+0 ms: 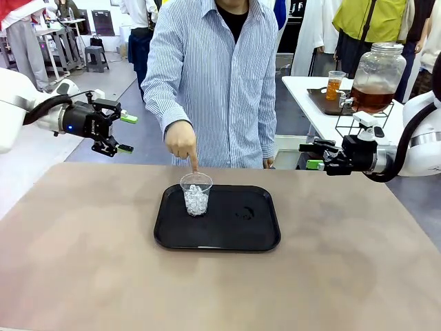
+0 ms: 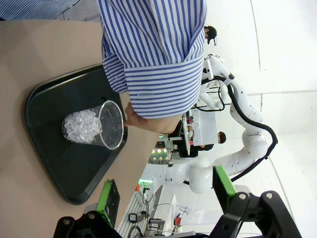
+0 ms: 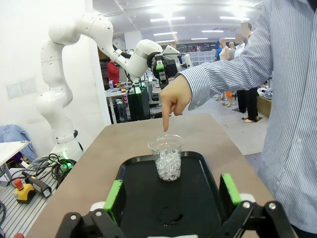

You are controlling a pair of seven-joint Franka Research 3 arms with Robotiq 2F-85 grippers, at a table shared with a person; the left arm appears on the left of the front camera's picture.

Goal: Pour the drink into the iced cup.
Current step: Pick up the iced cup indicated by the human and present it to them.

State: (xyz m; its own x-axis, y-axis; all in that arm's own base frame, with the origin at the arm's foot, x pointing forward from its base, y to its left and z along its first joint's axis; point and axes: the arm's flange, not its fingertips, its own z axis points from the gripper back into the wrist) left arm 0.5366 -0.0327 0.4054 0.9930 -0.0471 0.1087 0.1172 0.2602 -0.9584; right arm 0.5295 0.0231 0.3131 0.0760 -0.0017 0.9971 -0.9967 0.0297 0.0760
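Observation:
The iced cup (image 1: 196, 195), clear plastic and half full of ice, stands on a black tray (image 1: 227, 238). A person's hand (image 1: 182, 141) points a finger down at its rim. Amber-brown drink fills the lower part of a large glass jar (image 1: 375, 79) and a small clear cup (image 1: 335, 84) on a white table at the back right. My left gripper (image 1: 128, 133) hovers open at the far left, well off the cup (image 2: 94, 130). My right gripper (image 1: 309, 156) hangs open at the far right, its fingers (image 3: 113, 195) framing the cup (image 3: 167, 161) from a distance.
The person in a striped shirt (image 1: 213, 76) stands at the table's far edge, directly behind the tray. A small wet patch (image 1: 244, 212) lies on the tray right of the cup. The brown tabletop (image 1: 83, 262) spreads around the tray.

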